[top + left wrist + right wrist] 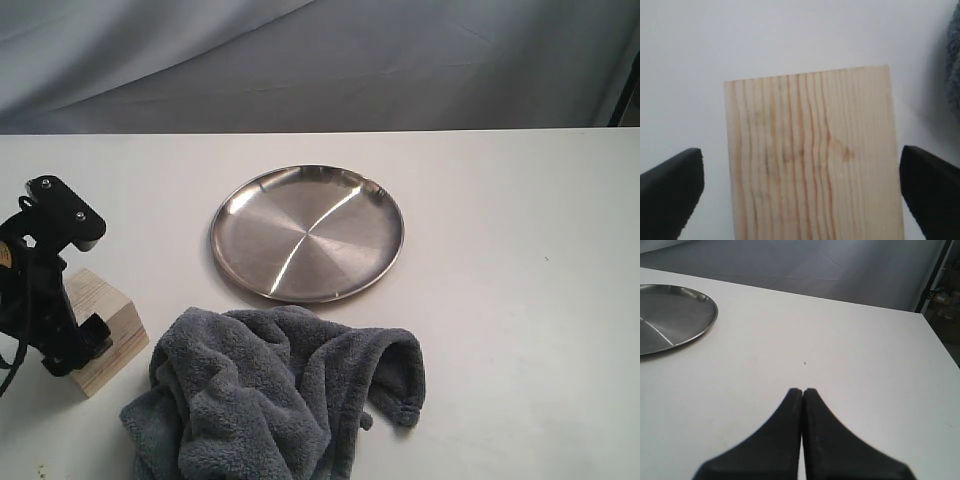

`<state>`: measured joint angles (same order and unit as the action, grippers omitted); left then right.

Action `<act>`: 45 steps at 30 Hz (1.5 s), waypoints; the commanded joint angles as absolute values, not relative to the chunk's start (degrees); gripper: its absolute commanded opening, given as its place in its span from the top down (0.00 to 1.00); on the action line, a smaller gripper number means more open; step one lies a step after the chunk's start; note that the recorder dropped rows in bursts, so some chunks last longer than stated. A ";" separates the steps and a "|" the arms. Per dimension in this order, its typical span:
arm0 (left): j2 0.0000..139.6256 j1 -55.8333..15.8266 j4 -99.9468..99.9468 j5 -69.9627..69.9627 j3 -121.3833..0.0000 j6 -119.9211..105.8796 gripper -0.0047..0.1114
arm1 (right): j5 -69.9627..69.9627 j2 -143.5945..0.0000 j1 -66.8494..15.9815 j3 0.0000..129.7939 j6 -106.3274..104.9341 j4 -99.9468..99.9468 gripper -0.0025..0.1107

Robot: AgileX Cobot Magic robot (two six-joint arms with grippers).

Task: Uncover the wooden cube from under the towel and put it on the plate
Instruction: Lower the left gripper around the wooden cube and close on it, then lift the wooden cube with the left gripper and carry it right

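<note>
No legible text or markings anywhere (all three views)

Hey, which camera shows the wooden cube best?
The left wrist view: the wooden cube fills the frame, its grain clear, between the open jaws of the left gripper. The exterior view shows it small at the left edge, partly hidden by that gripper. The right wrist view misses it.

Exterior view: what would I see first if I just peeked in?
The shiny round plate in the middle of the white table catches the eye. A fluffy grey towel lies crumpled nearer the camera, and at the left a wooden cube sits partly hidden inside the open left pincer.
</note>
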<state>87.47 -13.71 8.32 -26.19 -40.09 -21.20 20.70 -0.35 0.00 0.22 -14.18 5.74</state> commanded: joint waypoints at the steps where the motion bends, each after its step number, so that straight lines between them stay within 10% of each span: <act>1: 89.54 -12.62 6.73 -24.00 -40.36 -21.32 0.06 | 20.48 0.00 -0.03 0.00 -14.35 6.03 0.98; 13: 91.43 -12.62 -3.97 -24.02 -40.36 -21.46 0.07 | 20.48 0.00 -0.03 0.00 -14.35 6.03 0.98; 16: 91.43 -12.62 -3.97 -24.02 -40.36 -21.34 0.37 | 20.48 0.00 -0.03 0.00 -14.35 6.03 0.98; 19: 91.43 -12.62 -3.02 -23.49 -40.36 -21.46 0.94 | 20.48 0.00 -0.03 0.00 -14.35 6.03 0.98; 45: 66.21 -13.31 -18.75 -19.48 -46.29 -25.04 0.96 | 20.48 0.00 -0.03 0.00 -14.35 6.03 0.98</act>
<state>67.73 -12.66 -12.50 -22.50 -45.61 -22.26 20.70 -0.35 0.00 0.22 -14.18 5.74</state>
